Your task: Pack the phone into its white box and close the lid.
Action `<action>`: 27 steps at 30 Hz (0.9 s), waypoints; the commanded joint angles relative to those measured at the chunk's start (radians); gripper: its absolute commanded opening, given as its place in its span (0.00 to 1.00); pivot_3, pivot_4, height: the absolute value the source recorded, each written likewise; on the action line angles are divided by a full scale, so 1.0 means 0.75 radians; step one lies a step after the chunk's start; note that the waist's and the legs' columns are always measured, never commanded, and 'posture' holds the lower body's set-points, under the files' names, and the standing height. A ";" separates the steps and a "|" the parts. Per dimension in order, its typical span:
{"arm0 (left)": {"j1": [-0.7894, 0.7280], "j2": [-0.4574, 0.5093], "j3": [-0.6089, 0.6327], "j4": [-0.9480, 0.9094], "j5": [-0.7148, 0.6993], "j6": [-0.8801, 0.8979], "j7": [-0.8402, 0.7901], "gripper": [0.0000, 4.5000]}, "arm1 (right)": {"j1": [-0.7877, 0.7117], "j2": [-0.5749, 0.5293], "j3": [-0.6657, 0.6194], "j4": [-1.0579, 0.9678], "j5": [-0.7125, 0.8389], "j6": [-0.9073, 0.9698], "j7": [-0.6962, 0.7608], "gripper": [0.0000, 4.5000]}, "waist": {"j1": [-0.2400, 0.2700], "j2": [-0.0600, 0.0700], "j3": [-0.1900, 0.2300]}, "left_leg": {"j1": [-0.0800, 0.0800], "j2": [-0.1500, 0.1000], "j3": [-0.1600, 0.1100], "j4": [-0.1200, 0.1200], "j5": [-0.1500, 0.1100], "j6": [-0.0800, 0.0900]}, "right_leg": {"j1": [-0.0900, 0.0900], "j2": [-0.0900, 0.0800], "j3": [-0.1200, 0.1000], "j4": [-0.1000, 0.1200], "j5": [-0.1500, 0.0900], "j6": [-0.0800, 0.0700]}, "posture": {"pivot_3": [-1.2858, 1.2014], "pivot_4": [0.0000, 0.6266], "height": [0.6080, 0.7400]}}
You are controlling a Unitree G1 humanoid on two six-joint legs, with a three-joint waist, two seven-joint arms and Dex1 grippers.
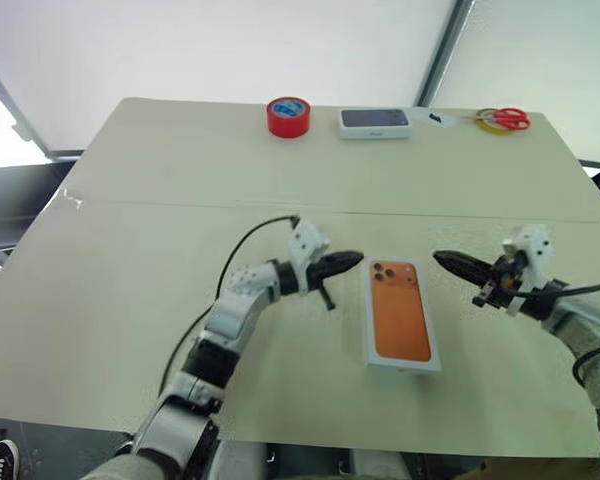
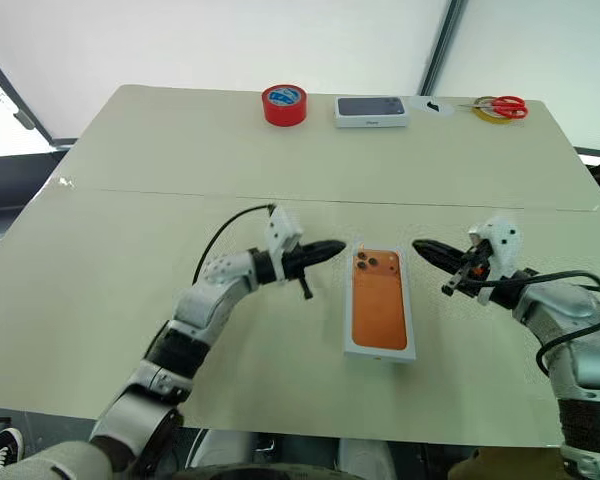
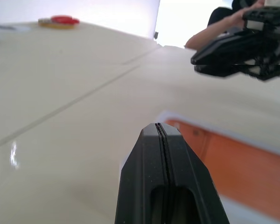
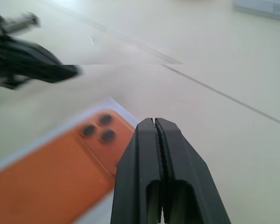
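Head views. The lid lies flat on the pale table, near the front edge, its outer face up with the orange phone picture and three dark lenses at the far end. It covers the white box, whose low white side shows along the near edge; lid and box read as one closed package. The phone itself cannot be seen.

The left gripper hangs just left of the lid's far end, fingers pressed together, holding nothing, tip aimed toward the lid. The right gripper hangs just right of the lid's far end, also pinched tight and empty, tip aimed back at the left one. Neither touches the lid.

Well beyond the lid, along the table's far edge: a red tape roll, a white box with dark grey top, and red-handled scissors on a yellow ring.

Left wrist view. The left gripper's two black fingers meet along one thin seam, nothing between them. Past the tip lies the lid's orange face with its white border. The right gripper floats above the lid's far side, and a person's arm shows behind it.

Right wrist view. The right gripper's fingers are closed flush and empty. The lid's lens cluster sits just beyond the tip; the left gripper hovers past the lid.
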 commanded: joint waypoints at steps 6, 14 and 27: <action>-0.097 -0.028 -0.175 0.381 0.255 -0.117 0.037 0.00 | 0.162 -0.080 0.330 0.001 -0.450 -0.291 0.059 0.01 | -0.014 -0.002 -0.002 | 0.002 0.000 0.002 0.000 0.000 0.001 | 0.000 0.002 0.002 0.001 0.001 0.002 | 0.52 0.24 0.92; -0.037 0.090 -0.018 0.181 0.081 -0.010 -0.104 0.52 | 0.068 -0.003 0.235 0.000 -0.238 -0.166 0.066 0.41 | -0.021 -0.010 -0.011 | 0.012 0.002 0.001 -0.002 -0.001 0.000 | 0.010 0.000 0.002 -0.001 0.001 0.001 | 0.52 0.24 0.92; 0.346 0.679 0.507 -0.363 -0.249 0.282 -0.171 1.00 | -0.090 -0.119 0.083 0.103 -0.119 -0.145 0.240 0.99 | -0.042 -0.002 -0.008 | 0.003 0.001 0.000 -0.004 0.002 -0.004 | 0.000 -0.002 0.002 -0.003 0.001 0.001 | 0.52 0.24 0.92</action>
